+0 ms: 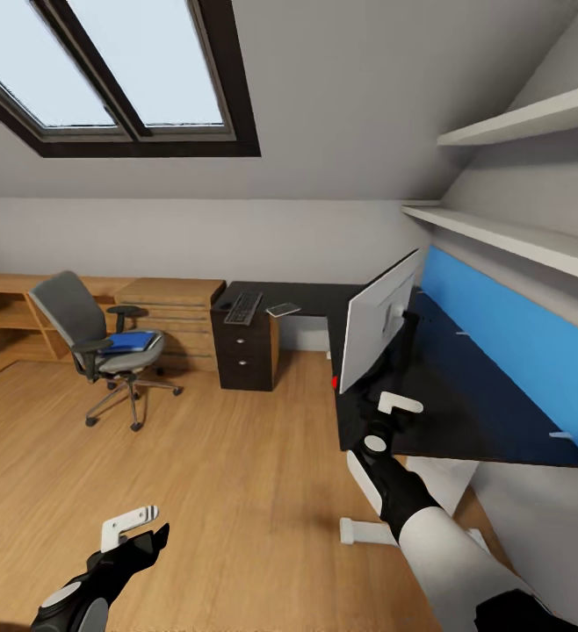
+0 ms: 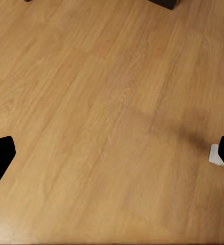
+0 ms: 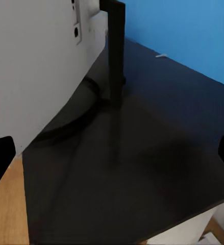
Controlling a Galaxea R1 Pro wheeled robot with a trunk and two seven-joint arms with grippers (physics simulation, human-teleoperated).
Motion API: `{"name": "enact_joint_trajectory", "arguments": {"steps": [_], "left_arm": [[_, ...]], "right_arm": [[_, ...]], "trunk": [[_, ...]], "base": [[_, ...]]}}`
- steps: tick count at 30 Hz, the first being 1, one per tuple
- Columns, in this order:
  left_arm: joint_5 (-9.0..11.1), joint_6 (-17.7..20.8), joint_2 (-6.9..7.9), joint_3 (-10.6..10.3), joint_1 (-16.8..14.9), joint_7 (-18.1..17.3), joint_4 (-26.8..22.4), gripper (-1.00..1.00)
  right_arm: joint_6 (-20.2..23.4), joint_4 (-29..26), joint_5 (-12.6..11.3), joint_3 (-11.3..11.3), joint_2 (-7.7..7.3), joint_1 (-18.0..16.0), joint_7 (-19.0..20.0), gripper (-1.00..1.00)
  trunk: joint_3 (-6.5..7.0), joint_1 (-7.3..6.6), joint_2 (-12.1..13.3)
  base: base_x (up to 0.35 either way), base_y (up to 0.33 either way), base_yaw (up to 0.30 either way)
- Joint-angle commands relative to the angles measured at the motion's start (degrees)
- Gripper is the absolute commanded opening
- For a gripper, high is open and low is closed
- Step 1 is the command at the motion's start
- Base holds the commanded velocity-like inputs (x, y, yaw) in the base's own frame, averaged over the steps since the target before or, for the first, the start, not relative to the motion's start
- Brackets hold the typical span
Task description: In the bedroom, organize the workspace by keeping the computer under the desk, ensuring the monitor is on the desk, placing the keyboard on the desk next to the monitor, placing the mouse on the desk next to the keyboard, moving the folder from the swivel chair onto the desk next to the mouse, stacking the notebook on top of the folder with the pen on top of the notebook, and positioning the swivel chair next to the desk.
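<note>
The wide flat monitor [image 1: 379, 319], grey-white back and thin black neck, stands at the long black bench's [image 1: 465, 395] left edge. Both the left end effector [image 1: 140, 527] and the right end effector [image 1: 394, 412] are spread open, holding nothing.

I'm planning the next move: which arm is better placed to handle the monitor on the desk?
Right. The right gripper hovers over the desk beside the monitor; the left gripper hangs over bare floor.

1. Head view: high, looking forward and down across the wood floor [image 1: 236, 474] to the desk [image 1: 465, 404], with the monitor [image 1: 377, 320] in mid-distance.
2. Left wrist view: aimed steeply down at the floor [image 2: 112, 122] from some height.
3. Right wrist view: close above the desk [image 3: 142, 173], facing the monitor's back [image 3: 35, 66]; both things appear in the head view too.
</note>
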Motion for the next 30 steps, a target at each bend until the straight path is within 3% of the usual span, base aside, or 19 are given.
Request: {"name": "enact_joint_trajectory", "arguments": {"steps": [1,10,17,22,26,30], "left_arm": [[0.6,0.2,0.03,0.0,0.0,0.5,-0.1,1.00],[0.5,0.2,0.18,0.1,0.0,0.5,-0.1,1.00],[0.5,0.2,0.19,0.2,0.0,0.5,-0.1,1.00],[0.5,0.1,0.15,0.2,0.0,0.5,-0.2,1.00],[0.6,-0.1,0.18,0.1,0.0,0.4,-0.8,1.00],[0.6,-0.4,0.10,0.0,0.0,0.2,-0.9,1.00]], "right_arm": [[-0.4,0.0,-0.6,0.3,-0.05,-0.1,-0.3,1.00],[-0.5,0.1,-0.6,0.2,-0.07,-0.1,-0.2,1.00],[-6.0,5.8,-0.8,0.2,-3.22,-0.1,1.0,1.00],[-7.6,8.6,-1.4,-0.2,-6.20,-0.1,7.0,1.00],[-7.9,10.9,-5.3,-2.5,-8.35,-0.3,13.7,1.00],[-8.0,19.1,-9.6,-4.3,-11.12,-1.5,19.1,1.00]], "trunk": [[-0.08,0.00,-0.1],[-0.08,0.00,-0.1],[-0.08,0.00,-0.1],[-0.08,0.00,-0.1],[-0.08,0.00,-0.1],[-0.08,0.00,-0.1]], "base": [[-0.093,-0.213,0.000],[-0.019,-0.044,0.000],[0.000,0.000,0.000],[0.000,0.000,0.000],[0.000,0.000,0.000],[0.000,0.000,0.000]]}}
